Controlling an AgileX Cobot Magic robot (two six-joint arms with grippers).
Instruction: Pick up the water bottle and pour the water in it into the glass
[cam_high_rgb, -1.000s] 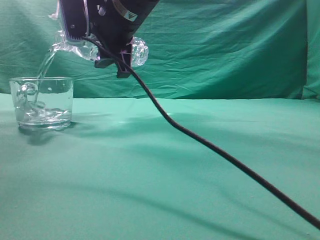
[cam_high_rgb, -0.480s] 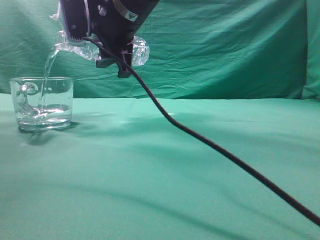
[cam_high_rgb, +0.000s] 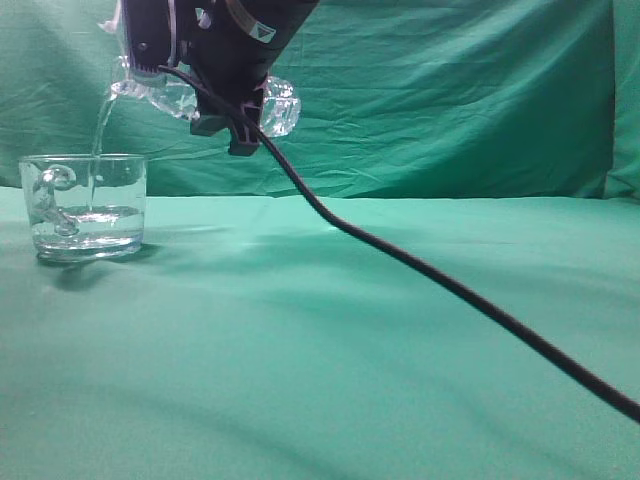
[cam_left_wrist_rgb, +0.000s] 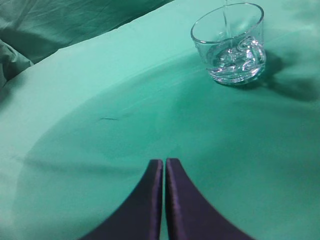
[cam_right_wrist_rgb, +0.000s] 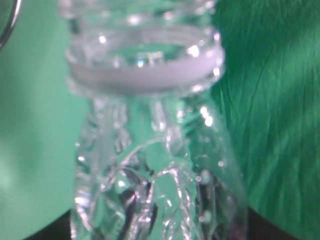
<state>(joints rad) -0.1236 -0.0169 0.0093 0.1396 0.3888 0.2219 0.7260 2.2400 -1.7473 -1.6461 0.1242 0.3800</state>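
My right gripper (cam_high_rgb: 222, 100) is shut on the water bottle (cam_high_rgb: 280, 105) and holds it tilted, mouth down to the left, above the glass (cam_high_rgb: 85, 205). A thin stream of water (cam_high_rgb: 99, 135) falls from the mouth into the glass, which holds water in its lower part. In the right wrist view the bottle (cam_right_wrist_rgb: 155, 165) fills the frame, with its pale lilac ring (cam_right_wrist_rgb: 145, 75) at the top. My left gripper (cam_left_wrist_rgb: 164, 162) is shut and empty, low over the cloth, well short of the glass (cam_left_wrist_rgb: 230, 42).
A green cloth (cam_high_rgb: 320, 350) covers the table and a green curtain (cam_high_rgb: 450, 90) hangs behind. A black cable (cam_high_rgb: 430, 275) runs from the right arm down to the lower right.
The stream has thinned and moved a little right inside the glass. The water in the glass has calmed to a level surface. The bottle has tipped slightly back.
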